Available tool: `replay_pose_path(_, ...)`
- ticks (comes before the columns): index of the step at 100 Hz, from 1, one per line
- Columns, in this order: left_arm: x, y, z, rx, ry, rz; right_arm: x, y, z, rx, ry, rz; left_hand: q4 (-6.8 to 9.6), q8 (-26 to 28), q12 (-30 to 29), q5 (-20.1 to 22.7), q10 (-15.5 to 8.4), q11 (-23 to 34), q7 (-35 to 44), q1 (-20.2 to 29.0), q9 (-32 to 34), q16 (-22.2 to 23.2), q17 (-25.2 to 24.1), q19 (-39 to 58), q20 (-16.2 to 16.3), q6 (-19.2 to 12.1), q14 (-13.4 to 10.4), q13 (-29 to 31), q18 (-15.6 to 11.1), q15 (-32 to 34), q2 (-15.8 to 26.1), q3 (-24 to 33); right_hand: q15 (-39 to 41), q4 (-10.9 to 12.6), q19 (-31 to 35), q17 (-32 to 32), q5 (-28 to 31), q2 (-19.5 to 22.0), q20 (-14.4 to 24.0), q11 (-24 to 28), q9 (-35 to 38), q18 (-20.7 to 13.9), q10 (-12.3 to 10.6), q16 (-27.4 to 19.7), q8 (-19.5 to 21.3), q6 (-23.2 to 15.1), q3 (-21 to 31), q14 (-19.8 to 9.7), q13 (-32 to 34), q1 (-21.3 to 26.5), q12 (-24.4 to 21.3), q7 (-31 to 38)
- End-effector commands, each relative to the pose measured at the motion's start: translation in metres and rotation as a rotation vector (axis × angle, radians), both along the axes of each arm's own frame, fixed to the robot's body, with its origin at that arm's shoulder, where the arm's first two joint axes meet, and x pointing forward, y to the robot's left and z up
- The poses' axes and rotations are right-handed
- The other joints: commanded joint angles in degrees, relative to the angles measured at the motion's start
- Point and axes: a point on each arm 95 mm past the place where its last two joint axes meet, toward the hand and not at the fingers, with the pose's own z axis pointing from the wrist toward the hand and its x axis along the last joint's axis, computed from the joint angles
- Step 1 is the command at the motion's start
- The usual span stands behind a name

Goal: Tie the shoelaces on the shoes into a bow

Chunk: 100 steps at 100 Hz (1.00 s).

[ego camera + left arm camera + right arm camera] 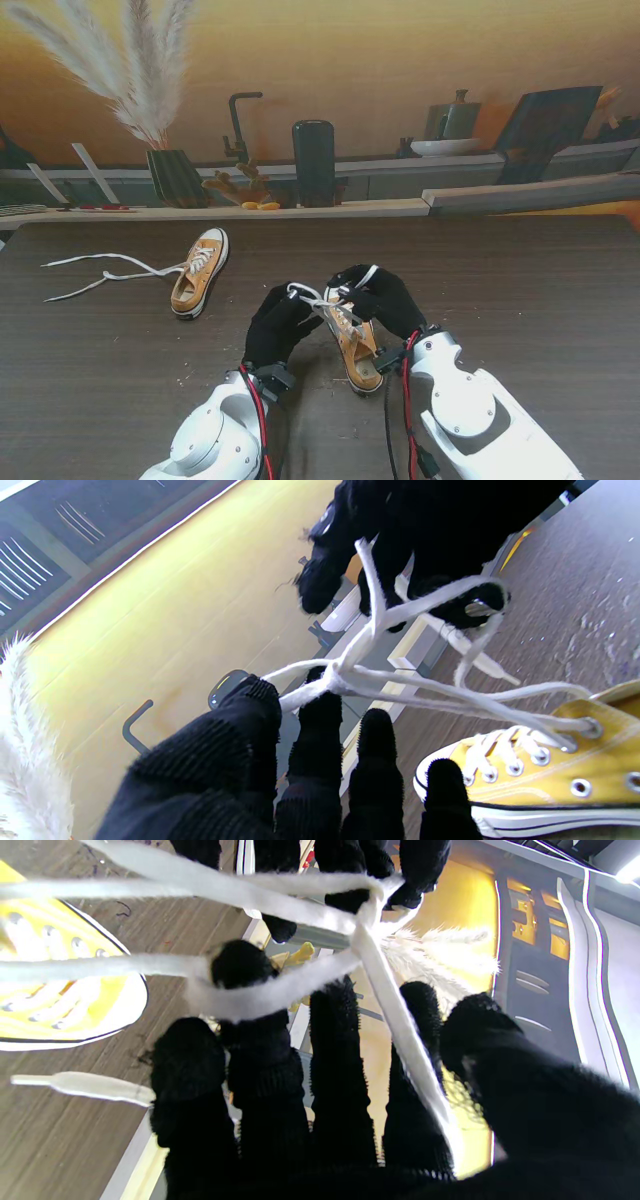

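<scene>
My left hand and right hand, both holding white shoelaces, flank the yellow sneaker at 6 o'clock.

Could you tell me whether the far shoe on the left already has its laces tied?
No, the far shoe's laces trail loose across the table.

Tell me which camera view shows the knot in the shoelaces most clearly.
The left wrist view: the knot lies sharp and unobstructed between both hands. The right wrist view shows it close but blurred; the stand view shows only tiny tangled laces.
</scene>
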Motion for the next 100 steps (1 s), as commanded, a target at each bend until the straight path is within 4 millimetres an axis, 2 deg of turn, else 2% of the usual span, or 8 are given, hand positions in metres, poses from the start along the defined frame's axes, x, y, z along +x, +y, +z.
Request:
replay_pose_path(1, 0.004, 0.002, 0.002, 0.002, -0.023, 0.011, -0.003, -0.002, -0.004, 0.006, 0.017, 0.000, 0.09, 2.8, -3.7, 1.4, -2.2, -1.7, 3.7, -0.7, 2.7, -3.2, 1.4, -1.4, 0.4, -5.9, -3.5, 2.5, -2.3, -2.2, -2.7, 4.3, -3.1, -2.1, -2.0, -2.3, 2.7, 1.0, 0.7, -0.6, -1.1, 0.9, 0.3, 0.4, 1.1, -2.0, -1.8, 0.7, -1.7, -1.7, -0.1, 2.9)
replay_pose_path(14, 0.006, 0.006, -0.001, 0.010, -0.032, 0.030, -0.003, -0.005, -0.007, 0.026, 0.026, -0.039, 0.04, 2.1, -10.3, 3.0, -3.5, -4.0, 1.3, -1.5, 3.6, -6.7, 1.5, -3.0, -2.4, -8.0, -5.5, 2.1, -4.3, -4.9, -3.2, 4.4, -14.6, -2.1, -9.6, -7.9, 8.3, -0.3, -1.8, -0.9, -3.1, -0.8, -0.7, -1.4, 3.9, 0.6, -1.2, -0.4, -7.5, 0.0, 0.0, 8.7)
replay_pose_path(26, 0.008, 0.009, -0.003, 0.008, -0.037, 0.034, -0.004, -0.006, -0.007, 0.071, 0.052, -0.072, 0.26, -1.1, -16.8, 3.0, -3.5, -4.4, 0.1, 0.0, 1.1, -7.9, 0.1, -3.7, -4.8, -7.2, -4.9, -0.3, -5.3, -6.5, -2.3, 1.7, -24.7, -2.0, -16.5, -13.7, 10.6, -0.5, -5.5, -0.6, -6.5, -3.2, -1.6, -3.8, 13.8, 1.1, -0.4, -1.0, -12.6, 0.6, -0.5, 11.1)
replay_pose_path(36, 0.009, 0.012, -0.005, 0.007, -0.041, 0.030, -0.005, -0.007, -0.006, 0.115, 0.074, -0.095, 0.41, -3.8, -17.6, 2.2, -3.9, -4.7, -0.4, 1.8, -1.9, -8.2, -1.0, -4.1, -5.5, -6.8, -4.6, -2.4, -5.8, -7.7, -0.9, -1.7, -27.8, -1.5, -20.3, -17.8, 11.4, 1.2, -7.1, -0.3, -8.2, -5.1, -2.3, -4.6, 23.9, 3.9, -0.1, -1.3, -16.6, 1.3, -1.2, 12.0)
replay_pose_path(56, 0.011, 0.016, -0.009, -0.017, -0.032, 0.040, -0.008, -0.010, -0.004, 0.205, 0.114, -0.094, 0.44, -3.5, -17.3, 1.7, -4.7, -3.9, 0.4, 2.9, -2.1, -8.1, -1.0, -4.1, -5.7, -7.6, -4.8, -1.7, -5.5, -8.2, -0.5, -3.4, -31.4, -0.4, -26.0, -22.7, 12.5, 3.6, -10.8, -1.9, -10.0, -7.9, -2.5, -6.8, 30.4, 9.1, -1.3, -1.6, -20.9, 2.6, -3.5, 11.4)
replay_pose_path(75, 0.013, 0.018, -0.013, -0.084, -0.019, 0.087, -0.012, -0.014, -0.006, 0.252, 0.142, -0.109, 1.38, -2.2, -8.7, 1.5, -3.7, -2.6, 2.8, 2.5, 3.3, -5.1, 1.2, -2.8, -5.4, -8.5, -4.2, 2.9, -4.9, -3.7, -3.5, -0.6, -31.1, 0.6, -26.3, -23.4, 13.6, 4.3, -11.2, -1.3, -9.3, -8.1, -2.9, -6.7, 32.5, 12.1, -1.8, -1.6, -20.9, 3.4, -3.9, 11.3)
replay_pose_path(90, 0.015, 0.020, -0.016, -0.125, -0.024, 0.099, -0.013, -0.017, -0.008, 0.330, 0.170, -0.154, 1.53, -4.1, -1.2, 0.2, -3.3, -3.7, 4.4, 4.8, 6.9, -2.0, 3.8, -1.1, -3.7, -8.4, -4.2, 5.1, -4.9, 1.5, -4.0, -1.5, -31.5, 1.2, -27.8, -22.6, 15.5, 3.4, -15.9, -0.3, -7.3, -12.4, -1.0, -8.0, 34.4, 14.9, 0.0, -2.3, -19.1, 3.3, -4.7, 10.6)
replay_pose_path(100, 0.017, 0.021, -0.017, -0.142, -0.030, 0.090, -0.014, -0.018, -0.009, 0.404, 0.205, -0.180, 1.63, -4.3, 4.6, -0.7, -4.2, -2.7, 5.4, 7.0, 8.5, -0.5, 4.1, -0.6, -2.9, -8.8, -4.3, 5.6, -4.6, 4.1, -3.6, -3.2, -29.1, 1.5, -24.0, -20.4, 16.8, 2.7, -17.5, 1.9, -1.2, -9.1, 1.6, -7.4, 34.8, 15.9, 1.6, -1.0, -14.8, 2.6, -4.0, 10.6)
